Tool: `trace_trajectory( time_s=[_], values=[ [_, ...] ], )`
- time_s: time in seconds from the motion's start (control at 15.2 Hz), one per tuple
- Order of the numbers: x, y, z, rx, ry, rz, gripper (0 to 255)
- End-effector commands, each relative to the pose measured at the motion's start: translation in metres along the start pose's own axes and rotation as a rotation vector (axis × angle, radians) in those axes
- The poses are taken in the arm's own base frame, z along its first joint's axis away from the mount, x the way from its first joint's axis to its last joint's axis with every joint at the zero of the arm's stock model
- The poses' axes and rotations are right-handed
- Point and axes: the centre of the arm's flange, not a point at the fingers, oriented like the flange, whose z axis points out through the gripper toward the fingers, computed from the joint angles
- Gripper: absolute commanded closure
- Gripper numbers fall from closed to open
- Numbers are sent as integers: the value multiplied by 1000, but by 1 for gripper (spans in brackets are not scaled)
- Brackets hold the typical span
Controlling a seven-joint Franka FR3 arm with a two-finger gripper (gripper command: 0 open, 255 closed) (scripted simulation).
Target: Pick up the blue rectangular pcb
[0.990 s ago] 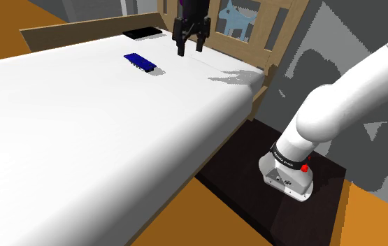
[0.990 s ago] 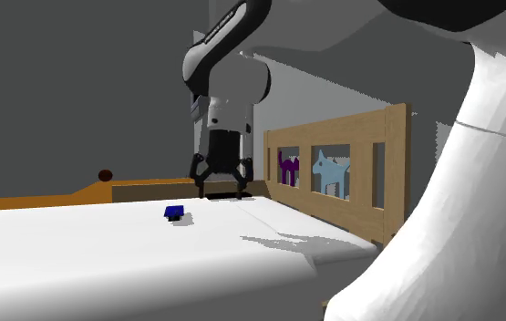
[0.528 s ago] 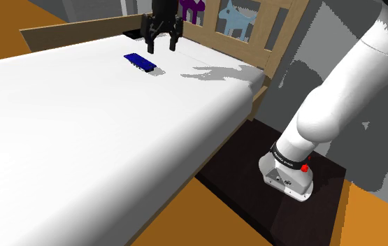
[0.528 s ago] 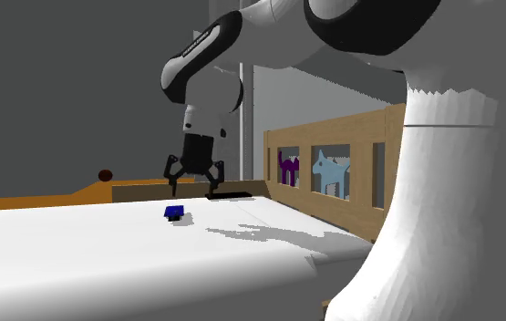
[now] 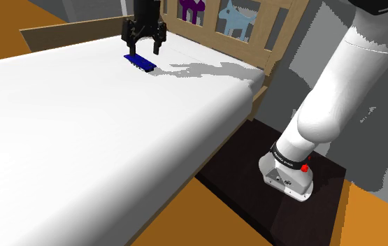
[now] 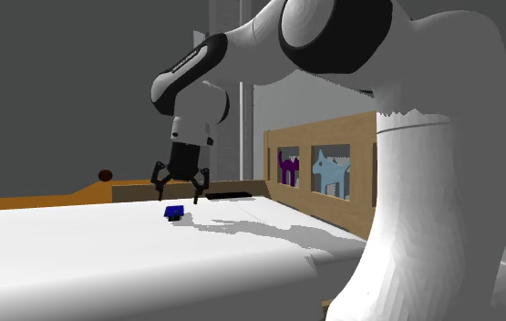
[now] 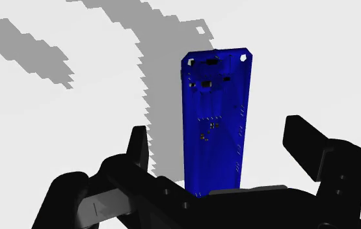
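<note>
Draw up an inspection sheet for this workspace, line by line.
Surface: white bed top, flat, crossed by the arm's shadow.
Job's things: blue pcb lies flat on the bed top, untouched.
Clutter: dark flat patch near the far edge; cannot tell what it is.
Grippers: gripper open, poised just above the blue pcb, fingers standing either side of it without contact.
Cables: nothing seen.
Surroundings: wooden rail with a purple animal figure and a blue animal figure; orange floor; dark stand; grey walls.
</note>
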Motion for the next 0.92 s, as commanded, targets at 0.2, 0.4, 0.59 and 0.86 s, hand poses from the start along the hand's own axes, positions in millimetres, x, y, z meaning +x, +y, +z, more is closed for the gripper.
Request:
trace_trajectory(
  time_s=[0.2, 0.4, 0.59, 0.86],
  values=[
    [0, 3, 23, 0, 1, 0, 0],
    [1, 3, 23, 0, 1, 0, 255],
    [1, 4, 23, 0, 1, 0, 255],
    [1, 4, 23, 0, 1, 0, 255]
  ],
)
